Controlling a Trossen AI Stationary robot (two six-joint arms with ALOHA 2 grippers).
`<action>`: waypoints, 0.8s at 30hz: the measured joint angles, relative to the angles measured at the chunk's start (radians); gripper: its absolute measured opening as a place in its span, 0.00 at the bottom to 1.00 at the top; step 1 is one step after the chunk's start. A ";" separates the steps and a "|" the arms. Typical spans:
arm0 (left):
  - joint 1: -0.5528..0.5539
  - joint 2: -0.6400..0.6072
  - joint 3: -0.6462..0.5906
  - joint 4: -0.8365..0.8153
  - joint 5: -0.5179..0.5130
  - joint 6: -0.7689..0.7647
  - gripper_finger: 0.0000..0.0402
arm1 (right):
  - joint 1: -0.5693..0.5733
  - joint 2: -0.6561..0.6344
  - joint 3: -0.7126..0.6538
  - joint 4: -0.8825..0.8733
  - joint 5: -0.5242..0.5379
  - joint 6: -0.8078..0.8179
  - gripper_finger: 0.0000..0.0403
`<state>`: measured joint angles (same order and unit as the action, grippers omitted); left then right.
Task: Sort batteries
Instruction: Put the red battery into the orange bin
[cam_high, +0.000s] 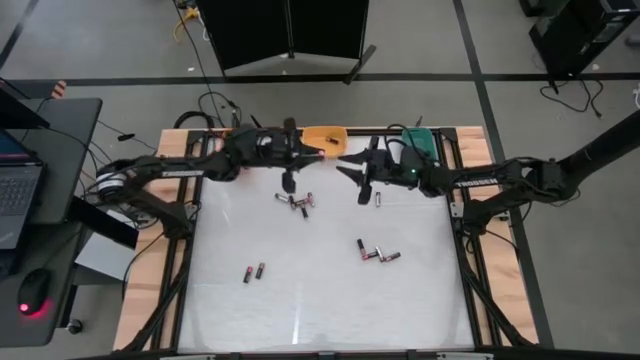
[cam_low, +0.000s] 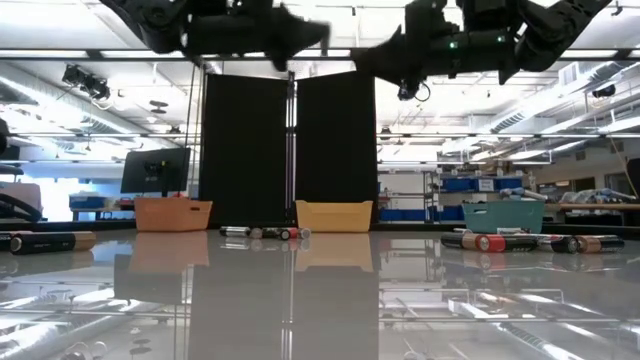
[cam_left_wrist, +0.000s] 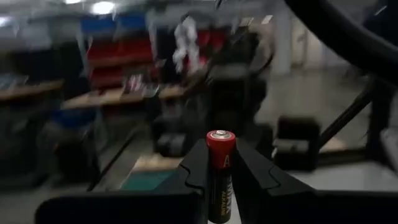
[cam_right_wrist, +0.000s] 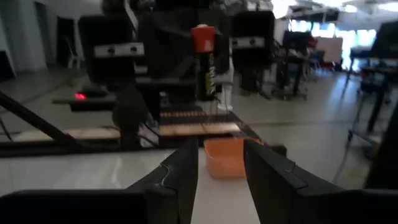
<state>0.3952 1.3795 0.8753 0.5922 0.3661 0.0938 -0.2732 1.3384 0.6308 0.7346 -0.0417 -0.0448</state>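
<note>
The high view looks straight down on the whole table (cam_high: 320, 290) and both arms from well above. The low view sits at tabletop level, facing across the surface toward the 3 bins (cam_low: 334, 215) and the room behind. Each of the 2 wrist views looks forward past its own fingers: the left wrist view is very close to a red-capped battery (cam_left_wrist: 221, 174), which the right wrist view sees from the opposite side, farther off.
</note>
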 joint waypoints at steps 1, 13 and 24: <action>0.018 -0.027 0.000 -0.079 -0.012 0.008 0.12 | -0.006 0.000 0.000 -0.021 0.001 0.000 0.34; 0.303 -0.131 0.100 -0.946 -0.351 -0.014 0.12 | -0.024 0.000 0.000 -0.168 0.001 0.032 0.34; 0.600 0.064 0.105 -1.152 -0.356 -0.056 0.12 | -0.023 0.000 0.000 -0.188 0.001 0.045 0.33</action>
<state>0.9949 1.4438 0.9798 -0.5601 0.0105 0.0380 -0.2962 1.3388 0.6308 0.5466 -0.0410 0.0006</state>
